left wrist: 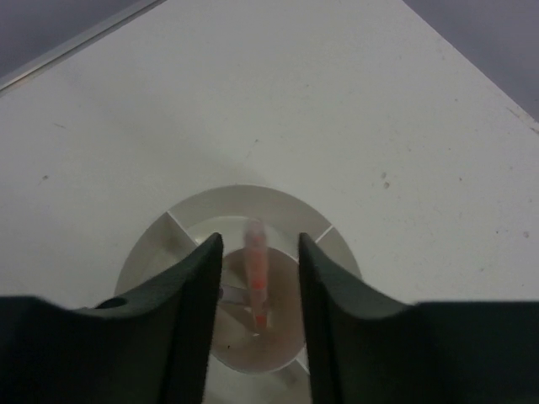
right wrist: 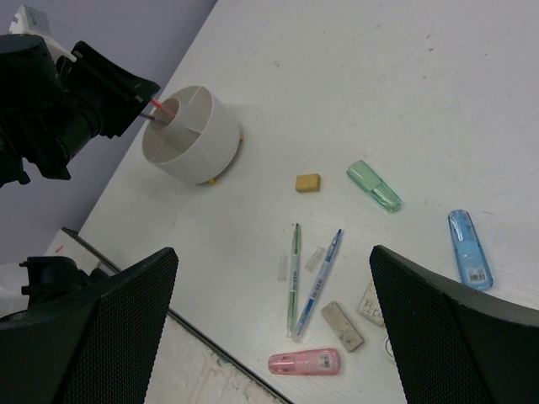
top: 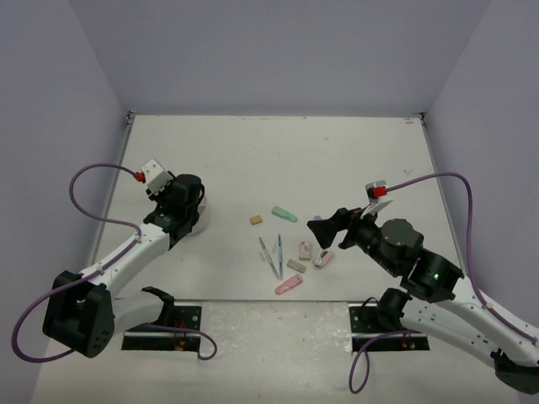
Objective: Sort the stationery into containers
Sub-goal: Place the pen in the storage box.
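Hovering over the round white holder, the left gripper had its fingers parted, with a gap showing on each side of the orange pen between them, so it gripped nothing. The pen looked blurred and stood tilted. Its lower end was down in what seemed the holder's middle compartment, and its upper end poked above the rim toward the gripper. The holder sat near the left edge of the table.

The right gripper hung spread wide and empty over the loose pieces mid-table. A green pen and a blue pen lay side by side. A tan eraser, a green marker and a blue marker lay farther out. A grey eraser and a pink marker lay nearest the arms.
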Robot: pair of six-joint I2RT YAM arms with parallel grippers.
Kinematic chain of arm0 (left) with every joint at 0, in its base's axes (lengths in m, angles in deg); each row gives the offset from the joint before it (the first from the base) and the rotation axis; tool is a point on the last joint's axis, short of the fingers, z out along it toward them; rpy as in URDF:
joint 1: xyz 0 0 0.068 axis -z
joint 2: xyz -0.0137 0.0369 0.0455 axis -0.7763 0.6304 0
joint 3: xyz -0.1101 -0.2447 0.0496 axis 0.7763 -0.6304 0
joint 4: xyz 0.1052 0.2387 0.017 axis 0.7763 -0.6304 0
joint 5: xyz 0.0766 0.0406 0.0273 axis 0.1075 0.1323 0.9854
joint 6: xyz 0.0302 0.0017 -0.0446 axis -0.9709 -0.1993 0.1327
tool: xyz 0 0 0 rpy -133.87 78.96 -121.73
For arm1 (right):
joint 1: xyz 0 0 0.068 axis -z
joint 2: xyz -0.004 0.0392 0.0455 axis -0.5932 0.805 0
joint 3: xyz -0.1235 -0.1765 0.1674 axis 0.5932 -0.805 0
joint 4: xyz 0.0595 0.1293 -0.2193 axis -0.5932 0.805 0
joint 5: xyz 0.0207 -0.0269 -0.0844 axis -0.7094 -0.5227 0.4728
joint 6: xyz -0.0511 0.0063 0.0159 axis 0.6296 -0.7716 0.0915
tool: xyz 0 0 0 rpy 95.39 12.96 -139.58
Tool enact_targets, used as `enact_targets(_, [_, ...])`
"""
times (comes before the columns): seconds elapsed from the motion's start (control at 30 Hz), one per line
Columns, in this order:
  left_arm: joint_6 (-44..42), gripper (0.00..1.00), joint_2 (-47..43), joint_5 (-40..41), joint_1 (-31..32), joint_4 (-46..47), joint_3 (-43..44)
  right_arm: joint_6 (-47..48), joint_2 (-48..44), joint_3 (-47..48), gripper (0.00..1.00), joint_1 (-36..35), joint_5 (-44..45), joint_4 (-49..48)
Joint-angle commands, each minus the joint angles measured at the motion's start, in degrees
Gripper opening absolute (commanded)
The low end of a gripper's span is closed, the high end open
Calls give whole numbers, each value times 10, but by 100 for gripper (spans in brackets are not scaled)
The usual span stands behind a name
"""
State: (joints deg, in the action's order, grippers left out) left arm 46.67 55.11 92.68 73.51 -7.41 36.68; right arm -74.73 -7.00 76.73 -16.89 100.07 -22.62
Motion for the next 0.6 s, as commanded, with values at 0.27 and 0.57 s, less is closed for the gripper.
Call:
enact_targets(0.27, [-49, 85, -74, -74, 4, 36, 35, 8, 59, -2, 99, 7, -25, -33])
enact_targets(0.57, [-132, 100, -41, -137, 103, -51, 178, -23, 163, 2, 98, 30, -24, -32])
